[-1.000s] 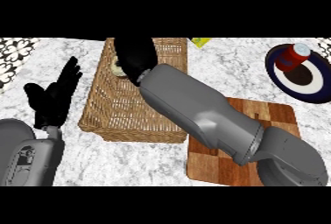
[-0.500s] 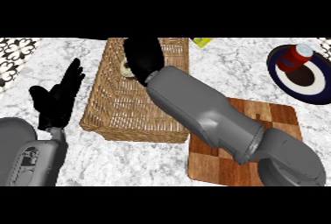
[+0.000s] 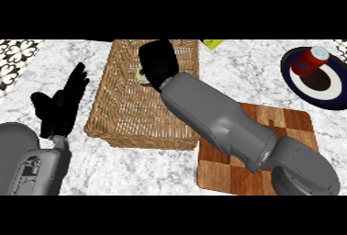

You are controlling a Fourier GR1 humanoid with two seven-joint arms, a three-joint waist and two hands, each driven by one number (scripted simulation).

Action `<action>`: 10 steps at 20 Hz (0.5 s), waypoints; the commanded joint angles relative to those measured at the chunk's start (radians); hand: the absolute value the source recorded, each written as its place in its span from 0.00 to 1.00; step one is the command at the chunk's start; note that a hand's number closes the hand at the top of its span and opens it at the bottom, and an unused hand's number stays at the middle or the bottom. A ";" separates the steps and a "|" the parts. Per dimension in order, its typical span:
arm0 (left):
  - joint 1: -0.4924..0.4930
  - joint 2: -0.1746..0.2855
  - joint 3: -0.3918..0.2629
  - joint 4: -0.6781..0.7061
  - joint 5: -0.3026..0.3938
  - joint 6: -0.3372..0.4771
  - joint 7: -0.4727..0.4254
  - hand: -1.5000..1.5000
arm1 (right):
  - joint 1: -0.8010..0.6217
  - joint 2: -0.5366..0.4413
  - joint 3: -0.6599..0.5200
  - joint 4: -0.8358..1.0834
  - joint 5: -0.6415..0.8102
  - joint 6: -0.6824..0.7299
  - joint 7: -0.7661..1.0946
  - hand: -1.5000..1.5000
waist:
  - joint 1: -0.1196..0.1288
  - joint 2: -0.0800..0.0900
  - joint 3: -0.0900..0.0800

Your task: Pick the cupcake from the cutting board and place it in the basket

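Right hand point(image 3: 160, 62) now slightly further right over basket point(image 3: 122, 114), cupcake point(image 3: 142, 76) beside it, grip unclear

The only view, the head view, is looking steeply down onto the counter point(image 3: 251, 73) from close above, framing the basket point(image 3: 136, 137) slightly left of centre.

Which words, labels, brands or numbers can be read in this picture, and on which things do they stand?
No text can be read anywhere.
Red can on the plate: no legible label shows.
Basket, cutting board, yellow-green item at the top edge: no writing visible.
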 commanded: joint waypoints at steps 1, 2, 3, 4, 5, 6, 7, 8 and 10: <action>-0.027 -0.014 -0.017 -0.039 -0.009 0.018 0.063 0.50 | 0.017 0.000 0.003 0.012 -0.016 0.022 -0.013 1.00 | 0.006 0.000 0.001; -0.033 0.005 -0.004 0.022 -0.010 -0.002 0.013 0.50 | -0.001 0.000 -0.004 0.004 -0.023 0.038 -0.007 1.00 | -0.007 0.001 0.000; -0.027 0.008 0.010 0.010 0.004 -0.002 0.015 0.50 | 0.007 0.000 0.007 -0.022 -0.031 0.083 -0.005 1.00 | -0.004 -0.001 0.000; -0.037 0.015 0.023 0.030 0.010 -0.006 -0.006 0.50 | 0.032 0.000 0.012 0.005 -0.023 0.035 -0.020 1.00 | 0.004 0.006 0.000; -0.044 -0.006 -0.003 0.000 -0.001 0.008 0.052 0.50 | 0.042 0.000 0.017 -0.002 -0.024 0.048 -0.014 1.00 | -0.006 -0.001 0.001; -0.011 -0.001 0.000 -0.014 -0.003 0.006 0.017 0.50 | 0.035 0.000 -0.005 0.030 -0.041 0.060 -0.052 1.00 | 0.001 0.001 0.001; -0.010 0.000 -0.004 0.013 0.000 -0.008 0.009 0.50 | 0.011 0.000 -0.012 0.034 -0.047 0.075 -0.038 1.00 | 0.004 0.003 0.000; -0.060 0.007 0.011 0.015 -0.009 0.017 0.041 0.50 | 0.026 0.000 -0.001 0.011 -0.044 0.054 -0.013 1.00 | 0.007 0.004 0.000; -0.033 -0.008 0.001 0.040 -0.015 0.014 -0.012 0.50 | 0.050 0.000 0.020 -0.008 -0.044 0.072 0.001 1.00 | 0.006 0.004 0.000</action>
